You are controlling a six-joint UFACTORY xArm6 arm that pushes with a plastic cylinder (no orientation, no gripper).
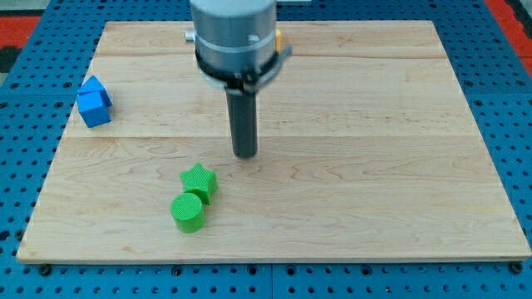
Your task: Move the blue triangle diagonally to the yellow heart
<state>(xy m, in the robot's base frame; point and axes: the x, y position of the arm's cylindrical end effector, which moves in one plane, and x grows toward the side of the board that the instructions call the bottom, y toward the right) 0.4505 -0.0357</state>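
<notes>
Two blue blocks lie touching at the board's left edge, in the upper left of the view; the rear one is a triangle with a pointed top, but the front one's exact shape is hard to make out. My tip (245, 154) rests on the board near the middle, well to the right of the blue blocks and a little below their level. A small sliver of yellow (279, 37) shows at the right side of the arm's body near the view's top; the arm hides the rest of it, so its shape cannot be told.
A green star (199, 181) and a green cylinder (188, 212) sit touching each other, below and left of my tip. The wooden board (374, 166) lies on a blue perforated table (507, 100).
</notes>
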